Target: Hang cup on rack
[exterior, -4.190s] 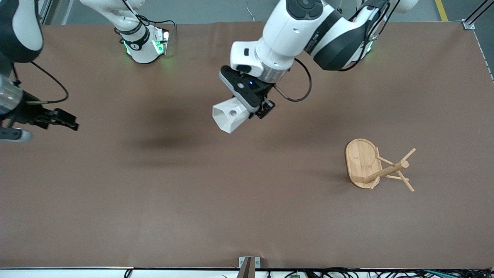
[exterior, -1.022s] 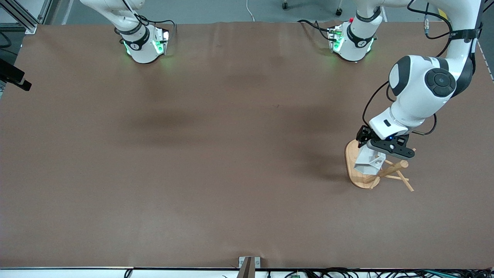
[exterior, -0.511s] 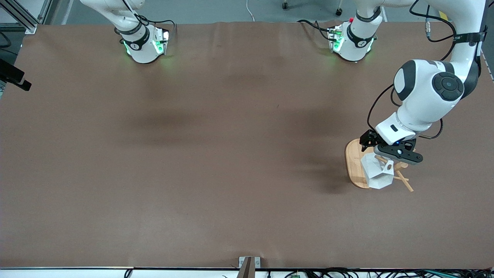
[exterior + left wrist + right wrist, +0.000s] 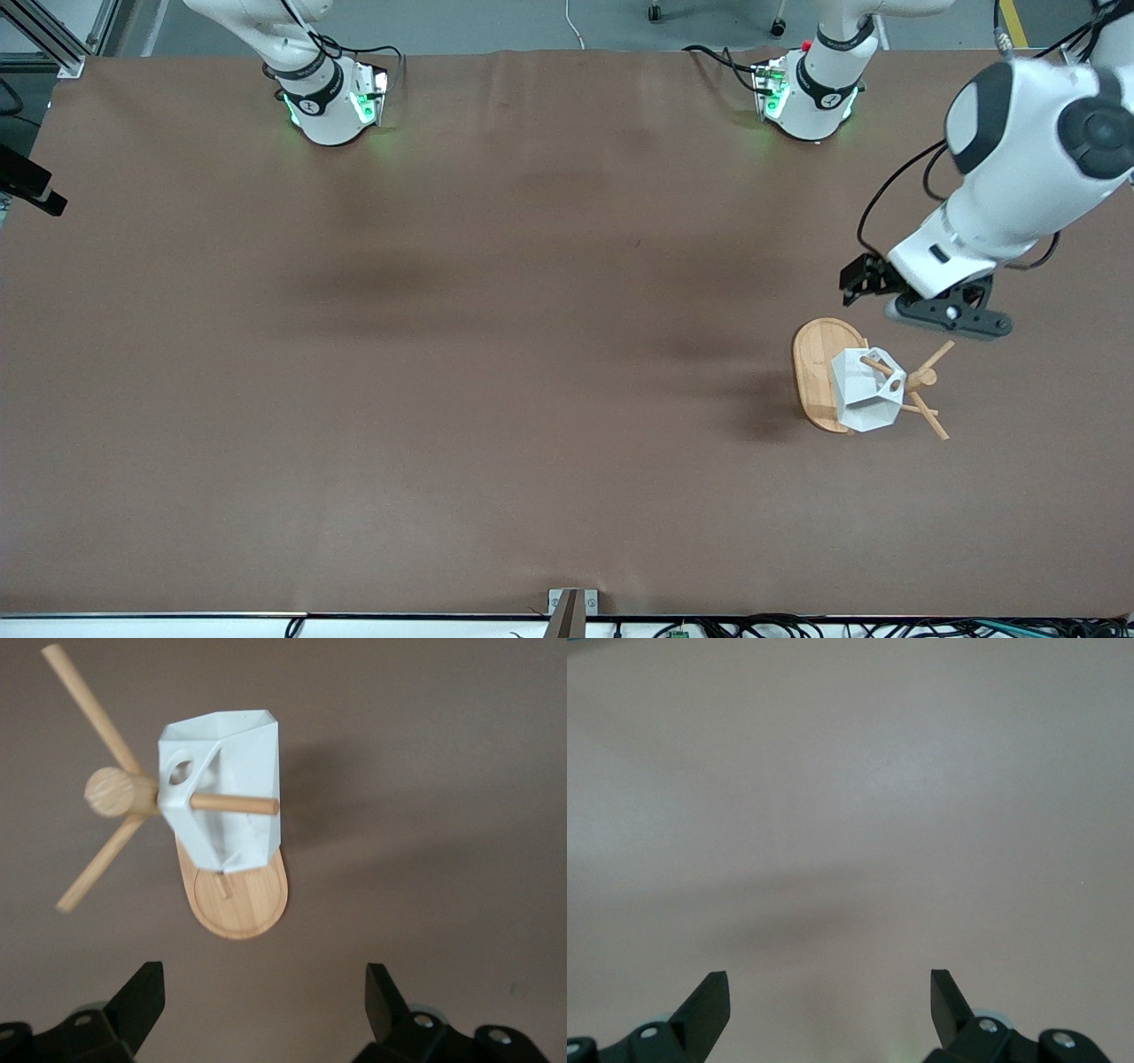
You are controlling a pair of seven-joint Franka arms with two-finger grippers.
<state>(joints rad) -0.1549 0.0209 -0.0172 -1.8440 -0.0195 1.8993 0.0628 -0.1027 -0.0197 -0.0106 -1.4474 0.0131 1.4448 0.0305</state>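
Note:
The white faceted cup hangs on the bamboo rack, with a peg passing through the hole in its handle. In the left wrist view the cup rests against the post above the oval base. My left gripper is open and empty, up in the air over the table just beside the rack's base; its own view shows the left gripper well clear of the cup. My right gripper waits open over bare table at the right arm's end.
The two arm bases stand along the table edge farthest from the front camera. A small metal bracket sits at the edge nearest that camera. Brown table cover stretches wide between the rack and the right arm's end.
My left gripper opened and let go of the cup, which stayed hanging on the peg. The gripper then rose and drew away from the rack. The right arm rose.

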